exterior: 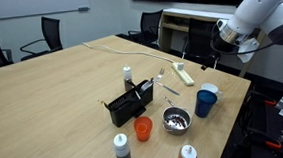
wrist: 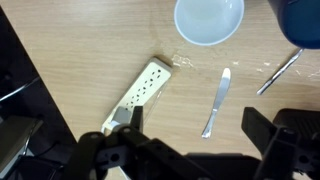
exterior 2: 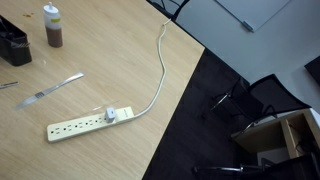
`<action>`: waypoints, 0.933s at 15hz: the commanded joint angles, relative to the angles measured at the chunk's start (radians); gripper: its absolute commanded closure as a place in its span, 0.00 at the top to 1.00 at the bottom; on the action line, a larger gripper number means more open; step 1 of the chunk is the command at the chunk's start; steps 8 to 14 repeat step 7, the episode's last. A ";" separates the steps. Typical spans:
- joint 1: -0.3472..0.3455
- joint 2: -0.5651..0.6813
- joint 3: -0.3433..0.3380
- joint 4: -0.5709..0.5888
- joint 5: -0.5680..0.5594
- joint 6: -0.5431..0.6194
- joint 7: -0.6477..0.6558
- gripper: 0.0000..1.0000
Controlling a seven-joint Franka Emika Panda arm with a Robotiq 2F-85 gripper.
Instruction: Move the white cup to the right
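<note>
The white cup [exterior: 211,87] stands near the table's edge, right behind the dark blue cup [exterior: 204,104]. In the wrist view the white cup [wrist: 208,20] is at the top, seen from above and empty, with the blue cup [wrist: 300,20] in the top corner beside it. My gripper [wrist: 195,130] is open and empty, well above the table, with the white cup ahead of its fingers. In an exterior view the gripper [exterior: 222,35] hangs high beyond the table's edge, above and behind the cups.
A white power strip [wrist: 140,90] and a table knife [wrist: 217,100] lie under the gripper, and the strip shows with its cable in an exterior view [exterior 2: 88,124]. An orange cup [exterior: 143,128], metal bowl [exterior: 174,118], black organizer [exterior: 128,105] and bottles [exterior: 121,150] stand nearby.
</note>
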 commanded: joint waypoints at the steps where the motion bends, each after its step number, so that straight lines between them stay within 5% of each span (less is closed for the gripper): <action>1: 0.011 -0.059 0.015 -0.018 -0.028 -0.039 0.025 1.00; 14: 0.014 -0.112 0.025 -0.043 -0.040 -0.083 0.030 1.00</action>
